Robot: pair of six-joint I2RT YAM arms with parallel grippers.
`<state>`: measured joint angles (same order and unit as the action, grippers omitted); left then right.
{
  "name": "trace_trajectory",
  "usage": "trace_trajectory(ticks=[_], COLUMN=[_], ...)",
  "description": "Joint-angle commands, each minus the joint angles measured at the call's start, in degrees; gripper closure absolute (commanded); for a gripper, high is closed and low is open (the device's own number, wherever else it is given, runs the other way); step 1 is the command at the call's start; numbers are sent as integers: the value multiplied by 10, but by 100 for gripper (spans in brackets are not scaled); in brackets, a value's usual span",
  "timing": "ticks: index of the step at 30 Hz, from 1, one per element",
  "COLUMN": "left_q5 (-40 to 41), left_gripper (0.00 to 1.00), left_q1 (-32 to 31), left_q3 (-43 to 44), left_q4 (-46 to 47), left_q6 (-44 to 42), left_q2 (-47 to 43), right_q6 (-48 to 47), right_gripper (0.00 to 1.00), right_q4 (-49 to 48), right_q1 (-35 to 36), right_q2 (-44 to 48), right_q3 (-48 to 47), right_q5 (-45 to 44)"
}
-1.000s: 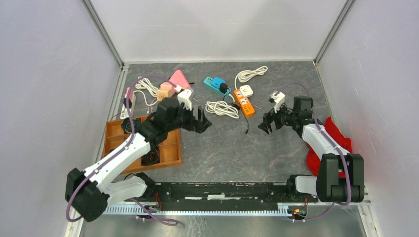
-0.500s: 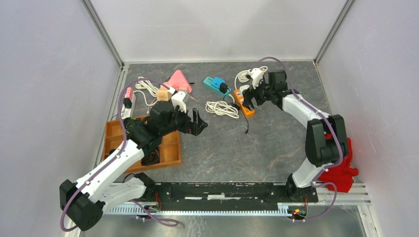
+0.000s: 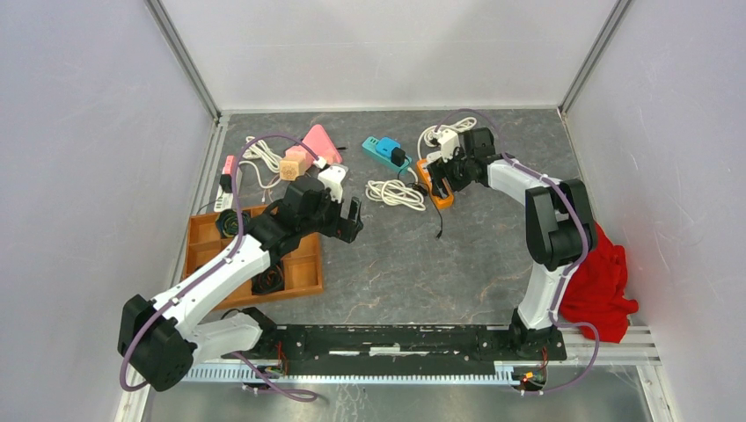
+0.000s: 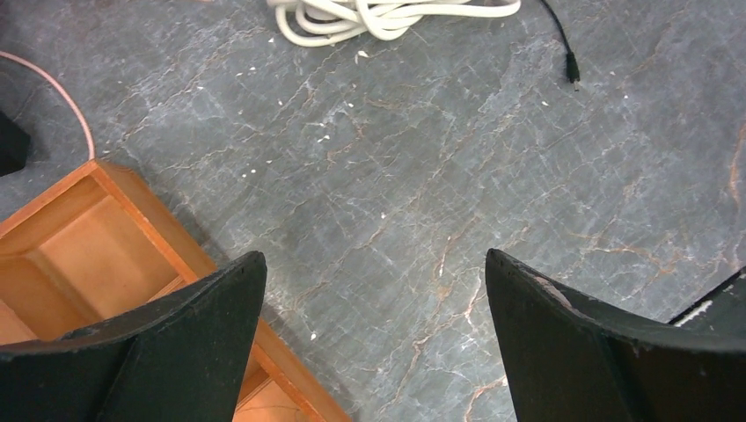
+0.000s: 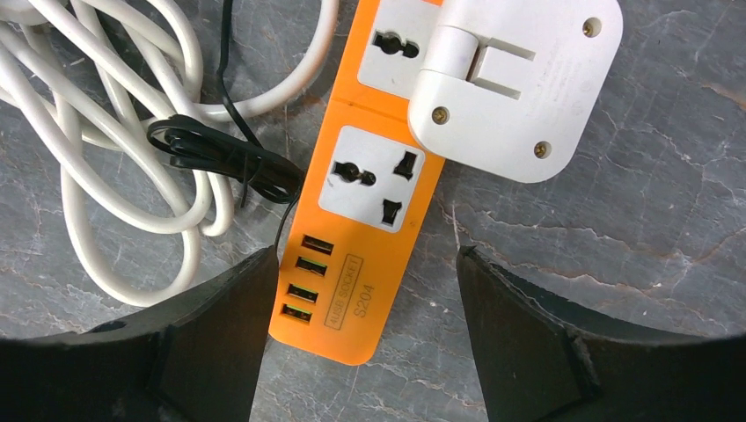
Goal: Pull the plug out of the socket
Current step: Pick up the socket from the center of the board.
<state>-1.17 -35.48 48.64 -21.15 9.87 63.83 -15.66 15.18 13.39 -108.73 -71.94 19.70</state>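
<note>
An orange power strip (image 5: 365, 229) lies on the grey table, with a white square plug (image 5: 515, 83) seated in its far socket. My right gripper (image 5: 362, 255) is open and hovers just above the strip's USB end, one finger on either side, touching nothing. In the top view the right gripper (image 3: 437, 174) covers most of the strip (image 3: 442, 195). My left gripper (image 4: 374, 257) is open and empty above bare table, beside the wooden tray; in the top view the left gripper (image 3: 352, 215) is left of centre.
A coiled white cable (image 3: 396, 193) and a thin black cable (image 5: 220, 154) lie left of the strip. A teal strip with a black plug (image 3: 385, 151), a pink strip (image 3: 318, 141) and a wooden tray (image 3: 303, 264) are to the left. A red cloth (image 3: 598, 281) lies at the right.
My right arm swung from the right side of the table to the back and settled over the orange strip. My left gripper drew back slightly toward the tray.
</note>
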Motion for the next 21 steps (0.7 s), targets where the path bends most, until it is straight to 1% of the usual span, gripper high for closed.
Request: trace_trajectory(ticks=[1,7,11,16,21], left_q5=[32,38,43,44,44], left_gripper=[0,0,0,0,0], left_q1=[-1,-1,-1,-2,-1], left_q3=[-9,-7,-8,-8,-8], left_q4=[5,-2,-3,-2,-3], left_q6=[-28,-31,-32,-31,-31], left_q2=[-24,-17,-22,-24,-22], right_q6=[14,23,29,27,27], right_gripper=[20,21,20,20,20], right_q4=[-5,-7,-9,-11,-12], right_q1=[2,2,2,2,2], right_q2=[-5,-17,-16,-23,-28], right_q3=[-22,-18,-13,-11,-8], right_q5=[-2,-2,10,-8,-7])
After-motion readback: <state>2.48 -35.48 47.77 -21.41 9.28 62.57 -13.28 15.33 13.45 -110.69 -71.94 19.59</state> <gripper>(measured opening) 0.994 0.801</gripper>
